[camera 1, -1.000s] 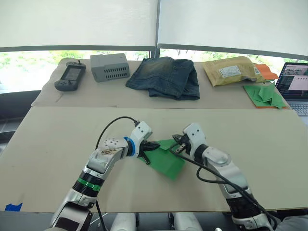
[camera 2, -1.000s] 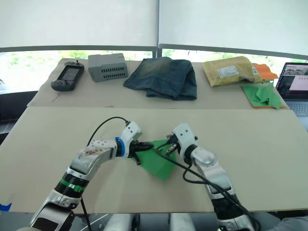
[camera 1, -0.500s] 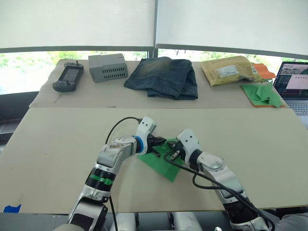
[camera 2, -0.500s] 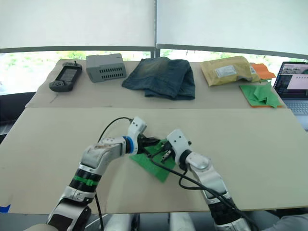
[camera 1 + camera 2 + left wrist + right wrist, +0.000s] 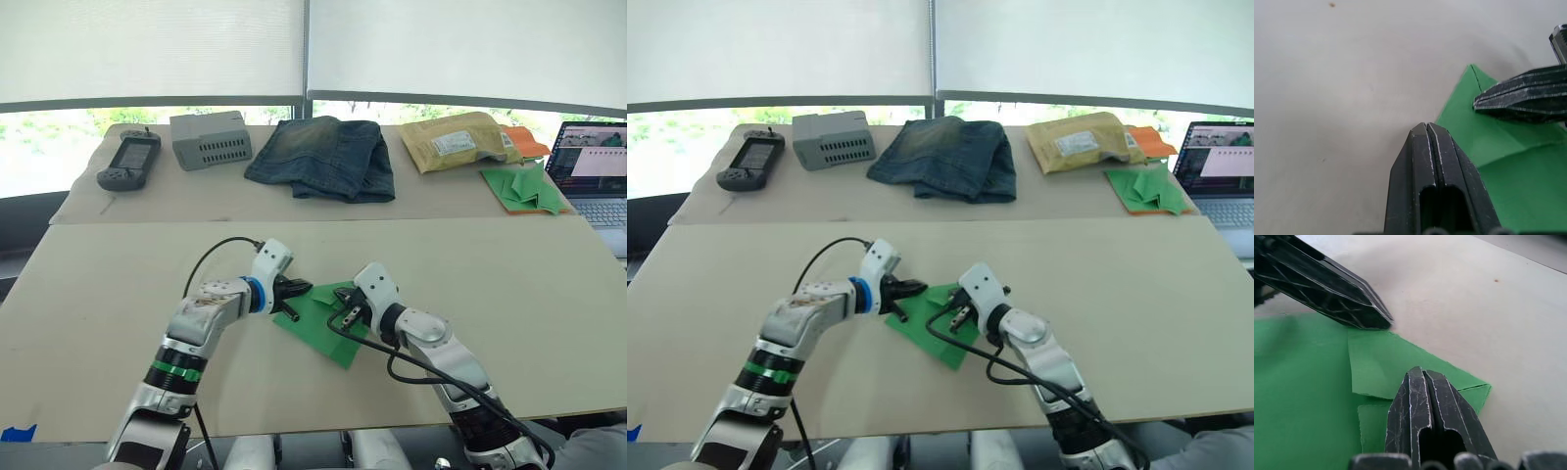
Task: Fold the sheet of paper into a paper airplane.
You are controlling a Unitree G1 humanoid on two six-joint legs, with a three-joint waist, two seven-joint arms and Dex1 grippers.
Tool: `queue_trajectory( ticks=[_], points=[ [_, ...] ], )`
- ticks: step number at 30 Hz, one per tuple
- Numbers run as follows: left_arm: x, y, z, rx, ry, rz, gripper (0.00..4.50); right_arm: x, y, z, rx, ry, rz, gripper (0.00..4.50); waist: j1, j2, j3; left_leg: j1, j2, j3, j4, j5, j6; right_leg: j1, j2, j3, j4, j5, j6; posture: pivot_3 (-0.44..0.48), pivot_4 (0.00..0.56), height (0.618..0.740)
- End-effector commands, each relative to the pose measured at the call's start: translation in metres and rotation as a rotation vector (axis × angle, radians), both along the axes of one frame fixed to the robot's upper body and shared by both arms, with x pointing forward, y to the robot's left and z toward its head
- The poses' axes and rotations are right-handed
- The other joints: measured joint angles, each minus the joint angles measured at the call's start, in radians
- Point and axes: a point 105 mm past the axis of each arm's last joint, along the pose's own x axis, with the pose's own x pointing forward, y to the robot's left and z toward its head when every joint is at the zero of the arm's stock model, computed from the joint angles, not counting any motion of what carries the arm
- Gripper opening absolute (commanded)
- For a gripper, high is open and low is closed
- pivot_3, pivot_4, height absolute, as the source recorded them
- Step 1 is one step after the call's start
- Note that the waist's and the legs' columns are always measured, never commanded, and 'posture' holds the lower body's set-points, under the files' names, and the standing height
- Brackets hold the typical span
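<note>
- Left gripper (image 5: 297,292): fingers pressed together, nothing between them; tip sits at the left edge of the sheet of paper (image 5: 328,328), on or just above the table (image 5: 118,294).
- Right gripper (image 5: 345,311): fingers also closed together w/ nothing pinched, tip resting over the far part of the sheet, near a folded-down corner flap.
- The two grippers are close, facing each other across the sheet's far-left corner; can't tell if they touch.
- Sheet: bright green, lies flat on the near table approx. centre, between the two arms; partly folded, w/ a small triangular flap and creases at its far end, seen in both wrist views (image 5: 1400,367).
- Far table (image 5: 88,201), left to right: black handheld controller w/ screen (image 5: 127,162), grey vented box (image 5: 208,139), folded blue jeans (image 5: 323,157), tan padded mailer w/ white label (image 5: 456,142), pile of green folded papers (image 5: 519,188) on orange paper (image 5: 526,142).
- Open laptop (image 5: 593,174) at the far right edge, screen lit.
- Black cable (image 5: 220,257) loops over the left forearm; another one (image 5: 416,367) trails along the right arm.
</note>
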Motion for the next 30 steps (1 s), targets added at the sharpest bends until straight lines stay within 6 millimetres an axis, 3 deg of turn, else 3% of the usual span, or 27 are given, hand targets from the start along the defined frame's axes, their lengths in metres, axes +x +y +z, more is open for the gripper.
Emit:
queue_trajectory(
  ticks=[1,9,13,20,30],
  points=[
    [-0.015,0.019,-0.017,0.030,0.079,0.008,0.03,-0.003,-0.003,-0.017,-0.031,0.064,0.001,0.00,0.000,0.000,0.000,0.001,0.000,0.000,-0.001,0.000,0.000,0.000,0.000,0.000,0.000,0.000,0.000,0.000,0.150,0.728],
    [-0.011,0.022,0.005,-0.042,-0.010,-0.007,0.03,-0.001,0.005,-0.010,-0.011,0.039,0.038,0.00,0.004,0.000,0.000,0.003,0.000,0.001,-0.003,0.000,0.000,0.001,0.000,0.000,0.000,-0.001,-0.001,0.000,0.150,0.728],
    [-0.016,0.023,0.007,-0.049,-0.004,-0.050,0.03,0.004,0.005,0.019,0.026,-0.053,0.074,0.00,0.003,0.000,0.000,0.001,0.000,0.001,-0.003,0.000,0.000,-0.002,0.000,0.000,0.000,-0.001,-0.001,0.000,0.150,0.728],
    [-0.042,0.025,-0.014,0.009,0.115,-0.137,0.03,0.001,-0.013,0.059,-0.006,-0.123,0.140,0.00,0.005,0.002,0.002,-0.004,0.000,0.001,-0.004,0.000,0.000,-0.004,-0.001,0.000,-0.002,-0.001,-0.002,0.000,0.150,0.728],
    [-0.069,0.011,-0.001,-0.109,0.202,-0.252,0.03,-0.003,-0.052,0.054,-0.126,-0.075,0.092,0.00,0.010,0.001,0.002,-0.004,-0.001,0.001,-0.007,-0.001,0.000,-0.003,-0.001,0.000,-0.005,-0.001,-0.002,0.000,0.150,0.728]
  ],
)
